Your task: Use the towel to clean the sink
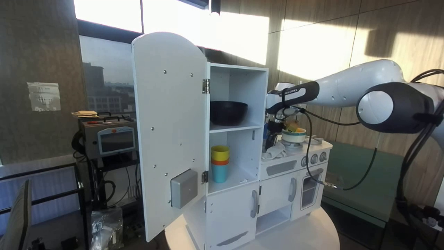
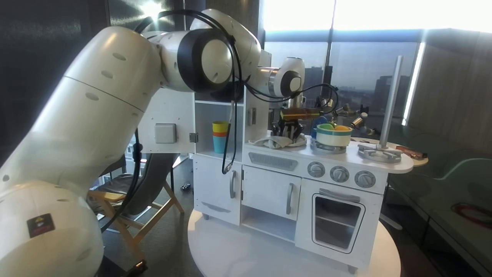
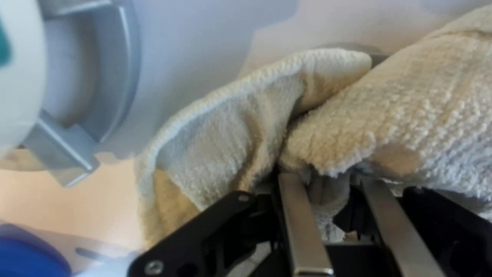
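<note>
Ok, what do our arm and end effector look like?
The arm is glossy white and rounded, with black joint covers around white discs and white EMIKA lettering on black. Black cables run along it; a dark label bears a yellow triangle. The end effector is black, its fingers faced in silvery grey.

FRANKA EMIKA (image 1: 289, 92), warning triangle (image 2: 39, 219), both on robot arm (image 1: 360, 81)

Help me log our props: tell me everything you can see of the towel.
The towel looks off-white to cream, with a looped, terry-like pile and a thick hem along one curved edge. It lies bunched and folded on the white counter, beside but apart from the pot. The gripper is down among its folds, cloth showing between the fingers; whether they pinch it firmly is unclear. The gripper hides part of it.
</note>
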Available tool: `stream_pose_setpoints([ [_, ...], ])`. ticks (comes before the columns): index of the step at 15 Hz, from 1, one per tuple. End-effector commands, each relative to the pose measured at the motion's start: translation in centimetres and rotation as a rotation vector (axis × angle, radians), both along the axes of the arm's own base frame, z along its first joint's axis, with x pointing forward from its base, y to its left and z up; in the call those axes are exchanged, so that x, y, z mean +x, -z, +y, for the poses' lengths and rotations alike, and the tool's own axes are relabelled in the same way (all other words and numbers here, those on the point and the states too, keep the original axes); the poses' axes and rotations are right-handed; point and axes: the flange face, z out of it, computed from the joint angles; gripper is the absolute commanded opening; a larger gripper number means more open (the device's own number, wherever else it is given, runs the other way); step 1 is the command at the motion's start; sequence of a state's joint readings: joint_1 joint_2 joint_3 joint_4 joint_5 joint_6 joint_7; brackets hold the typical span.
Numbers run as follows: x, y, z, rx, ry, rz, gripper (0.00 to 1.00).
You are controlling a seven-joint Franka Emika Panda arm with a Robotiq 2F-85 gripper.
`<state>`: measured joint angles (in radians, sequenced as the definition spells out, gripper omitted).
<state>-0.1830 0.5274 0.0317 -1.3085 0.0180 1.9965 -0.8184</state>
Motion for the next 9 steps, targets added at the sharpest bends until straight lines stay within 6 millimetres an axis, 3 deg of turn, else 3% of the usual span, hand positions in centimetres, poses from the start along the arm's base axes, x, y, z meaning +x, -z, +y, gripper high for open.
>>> stream_pose_setpoints([
  [1,-1.3,-3.7,-0.5,-0.100,0.034,-0.027,0.07],
  [4,-3.3,-8.1,-1.1,-0.139,0.093,-0.068,0.08],
  [9,-8.4,-17.1,-0.7,-0.088,0.192,-0.177,0.07],
])
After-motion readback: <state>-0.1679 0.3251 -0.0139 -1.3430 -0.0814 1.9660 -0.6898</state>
